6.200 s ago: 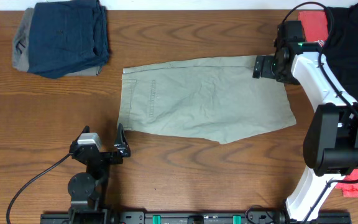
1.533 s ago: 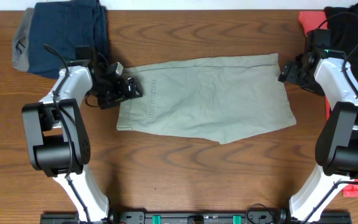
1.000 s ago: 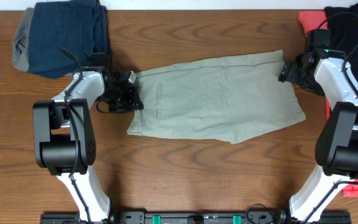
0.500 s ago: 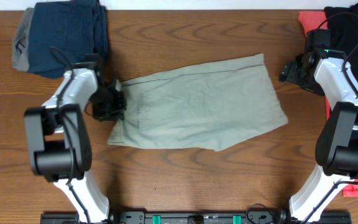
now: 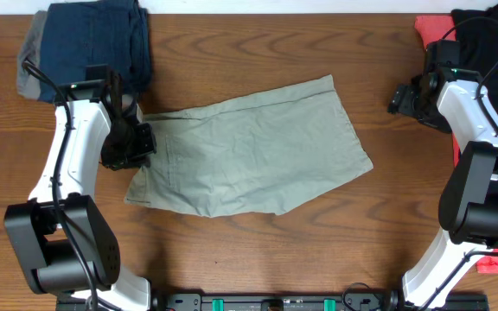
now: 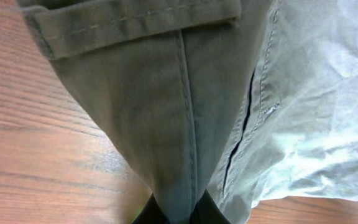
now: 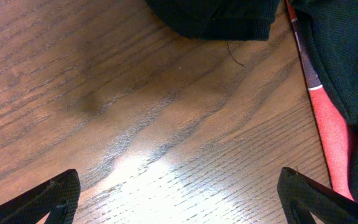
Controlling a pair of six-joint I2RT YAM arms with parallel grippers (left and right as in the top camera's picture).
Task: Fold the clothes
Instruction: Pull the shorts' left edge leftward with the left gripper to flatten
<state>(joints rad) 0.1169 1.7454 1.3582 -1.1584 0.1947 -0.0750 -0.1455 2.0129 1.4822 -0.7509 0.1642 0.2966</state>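
1. Brown wood-grain bench (image 5: 258,250) carries everything. The khaki shorts (image 5: 249,160) lie spread around its middle. A navy folded garment (image 5: 93,43) sits at the far left, and a black shirt (image 5: 491,43) lies over a red shirt (image 5: 430,30) at the far right.
2. The left claw (image 5: 137,147) is clamped on the left end of the shorts, at the waistband edge.
3. The right claw (image 5: 400,97) has its jaws spread wide and holds nothing. It hovers over bare wood, well apart from the shorts' far right corner.
4. The shorts' long axis runs left to right, tilted so the right end lies farther away. That free end lies to the left of the right claw, and the right arm is clearly the nearer one. I judge that the coming move turns on this arm reaching left to the hem.
5. The left wrist view shows cloth gathered into a narrow neck between the fingertips, with a centre seam and a dark pocket slit. The overhead view hides that grip under the claw. The right wrist view shows only wood, the black shirt's edge and a red strip, with no shorts. Only the overhead view shows the gap.
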